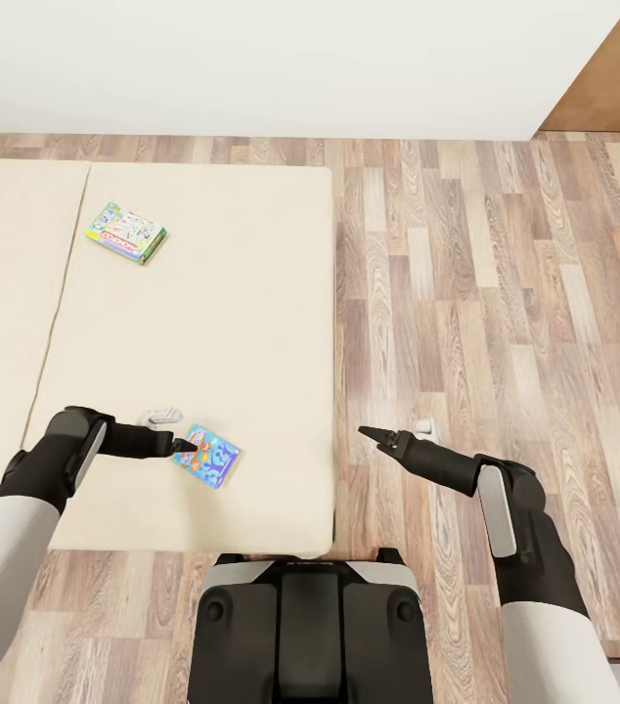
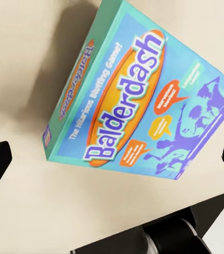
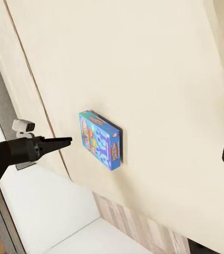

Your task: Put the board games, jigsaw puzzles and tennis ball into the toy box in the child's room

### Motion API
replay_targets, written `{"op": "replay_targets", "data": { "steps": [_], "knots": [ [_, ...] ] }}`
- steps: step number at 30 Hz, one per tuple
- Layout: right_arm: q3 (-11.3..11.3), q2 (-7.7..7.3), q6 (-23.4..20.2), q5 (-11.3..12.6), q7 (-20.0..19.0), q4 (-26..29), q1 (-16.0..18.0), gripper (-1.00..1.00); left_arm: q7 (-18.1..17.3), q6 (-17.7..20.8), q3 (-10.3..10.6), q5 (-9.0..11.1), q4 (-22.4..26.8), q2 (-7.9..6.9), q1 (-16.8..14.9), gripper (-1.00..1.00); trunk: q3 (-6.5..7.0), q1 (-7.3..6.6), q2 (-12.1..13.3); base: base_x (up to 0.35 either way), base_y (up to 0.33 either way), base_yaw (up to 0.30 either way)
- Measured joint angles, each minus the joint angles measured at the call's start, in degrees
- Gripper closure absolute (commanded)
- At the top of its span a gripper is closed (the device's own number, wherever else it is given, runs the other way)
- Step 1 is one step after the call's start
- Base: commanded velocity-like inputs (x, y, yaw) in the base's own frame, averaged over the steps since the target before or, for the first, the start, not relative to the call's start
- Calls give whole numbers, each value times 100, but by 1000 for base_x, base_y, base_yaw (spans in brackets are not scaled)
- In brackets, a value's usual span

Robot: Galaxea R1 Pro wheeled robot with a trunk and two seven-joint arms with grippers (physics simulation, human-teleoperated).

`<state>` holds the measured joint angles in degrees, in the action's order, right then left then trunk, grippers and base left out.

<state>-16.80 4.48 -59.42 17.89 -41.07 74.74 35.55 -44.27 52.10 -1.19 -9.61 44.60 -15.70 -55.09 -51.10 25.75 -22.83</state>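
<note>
Two board games lie on the bed point(image 1: 251, 323): the blue board game point(image 1: 207, 456) at lower centre-left, the green-edged one point(image 1: 126, 233) upper left. The left claw point(image 1: 185, 446) gapes wide beside the blue box, gripping nothing. The right claw point(image 1: 367, 432) over the floor point(image 1: 506, 293): open and empty.

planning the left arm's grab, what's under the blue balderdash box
The blue Balderdash box lies flat on the beige bed, with plain mattress showing around it. Whatever sits directly beneath its base is covered. The left gripper is at its edge.
</note>
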Motion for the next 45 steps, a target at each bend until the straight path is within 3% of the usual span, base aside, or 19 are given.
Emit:
{"op": "replay_targets", "data": {
  "steps": [24, 32, 45],
  "knots": [
    [-11, -13, 0, 4, 4, 40, 0, -100, 147, -84, 7, -19, 0, 230, -8, -100, 0, 0, 0, 0, 0, 0],
    [-16, -42, -4, 5, 4, 59, 0, -100, 502, -139, 7, -24, 7, 340, -8, -100, 0, 0, 0, 0, 0, 0],
    [-17, -73, -8, -3, 4, 69, 0, -100, 940, -396, 14, -38, 8, 382, -11, -100, 0, 0, 0, 0, 0, 0]
  ]
}}
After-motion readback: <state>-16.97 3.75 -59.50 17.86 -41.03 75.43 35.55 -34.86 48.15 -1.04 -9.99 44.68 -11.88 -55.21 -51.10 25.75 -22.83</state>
